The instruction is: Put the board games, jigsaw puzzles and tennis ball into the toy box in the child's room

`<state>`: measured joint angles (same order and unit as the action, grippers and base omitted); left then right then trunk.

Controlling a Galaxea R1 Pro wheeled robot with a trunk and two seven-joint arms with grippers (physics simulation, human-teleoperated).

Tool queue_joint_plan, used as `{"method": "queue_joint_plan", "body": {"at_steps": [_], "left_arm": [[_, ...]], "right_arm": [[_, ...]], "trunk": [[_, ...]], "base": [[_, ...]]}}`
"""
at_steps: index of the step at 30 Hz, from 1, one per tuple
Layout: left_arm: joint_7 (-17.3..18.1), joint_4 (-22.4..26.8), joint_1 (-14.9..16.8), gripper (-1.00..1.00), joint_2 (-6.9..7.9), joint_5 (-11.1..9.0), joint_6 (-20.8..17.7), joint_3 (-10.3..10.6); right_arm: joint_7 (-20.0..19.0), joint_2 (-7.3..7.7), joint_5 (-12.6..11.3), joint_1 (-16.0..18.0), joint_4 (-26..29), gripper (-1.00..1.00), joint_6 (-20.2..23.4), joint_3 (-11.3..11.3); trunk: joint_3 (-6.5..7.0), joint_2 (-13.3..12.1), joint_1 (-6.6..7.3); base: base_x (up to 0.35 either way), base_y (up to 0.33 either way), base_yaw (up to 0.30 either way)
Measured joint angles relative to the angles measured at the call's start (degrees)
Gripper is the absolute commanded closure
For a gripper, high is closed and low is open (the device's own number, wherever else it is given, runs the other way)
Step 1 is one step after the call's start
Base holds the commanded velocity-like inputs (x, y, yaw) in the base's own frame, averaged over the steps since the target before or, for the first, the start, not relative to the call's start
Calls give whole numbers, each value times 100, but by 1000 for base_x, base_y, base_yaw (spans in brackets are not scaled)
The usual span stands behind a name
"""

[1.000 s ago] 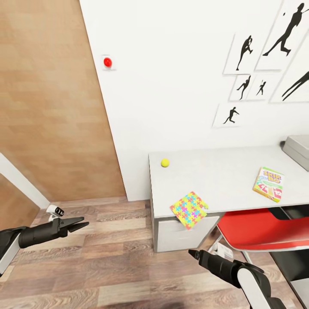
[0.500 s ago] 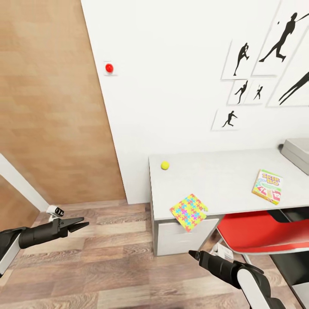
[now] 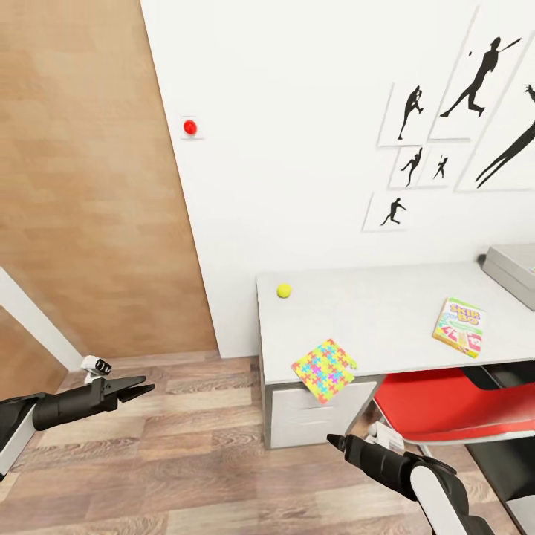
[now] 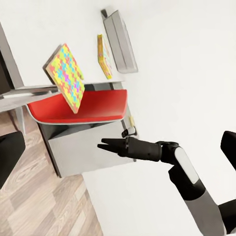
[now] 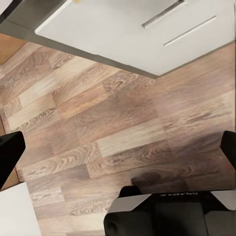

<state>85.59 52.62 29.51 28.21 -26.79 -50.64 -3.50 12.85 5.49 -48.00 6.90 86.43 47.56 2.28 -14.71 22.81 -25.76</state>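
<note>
The pale table (image 3: 386,297) stands against the white wall. On it lie a small yellow-green tennis ball (image 3: 283,290) near the far left corner, a jigsaw puzzle (image 3: 324,369) overhanging the front edge, and a SKIP-BO board game (image 3: 459,325) further right. The grey toy box (image 3: 513,271) sits at the table's right end. My left gripper (image 3: 141,387) hangs open over the floor, well left of the table. In front of the drawers, below the puzzle, my right gripper (image 3: 332,440) is open and empty. The left wrist view shows the puzzle (image 4: 66,76), game (image 4: 103,56) and toy box (image 4: 120,42). The bed is out of view.
A red chair (image 3: 446,401) is tucked under the table, right of the grey drawers (image 3: 312,412). A red button (image 3: 190,126) sits on the wall, black silhouette pictures (image 3: 461,96) above the table. Wood plank floor (image 3: 186,461) spreads left of the table; a wood panel (image 3: 82,186) stands behind.
The whole picture has shifted a little, with the wall pictures sliding left and the button lower, so the camera moved. Both arms keep the same pose and the toys lie unmoved.
</note>
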Motion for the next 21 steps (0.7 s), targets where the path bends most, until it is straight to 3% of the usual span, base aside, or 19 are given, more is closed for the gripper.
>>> {"method": "queue_joint_plan", "body": {"at_steps": [21], "left_arm": [[7,1,0,-100,-2,-3,-1,17]], "right_arm": [[26,-3,0,0,-2,-100,16,0]], "trunk": [[119,-2,0]], "base": [[-18,-119,9]]}}
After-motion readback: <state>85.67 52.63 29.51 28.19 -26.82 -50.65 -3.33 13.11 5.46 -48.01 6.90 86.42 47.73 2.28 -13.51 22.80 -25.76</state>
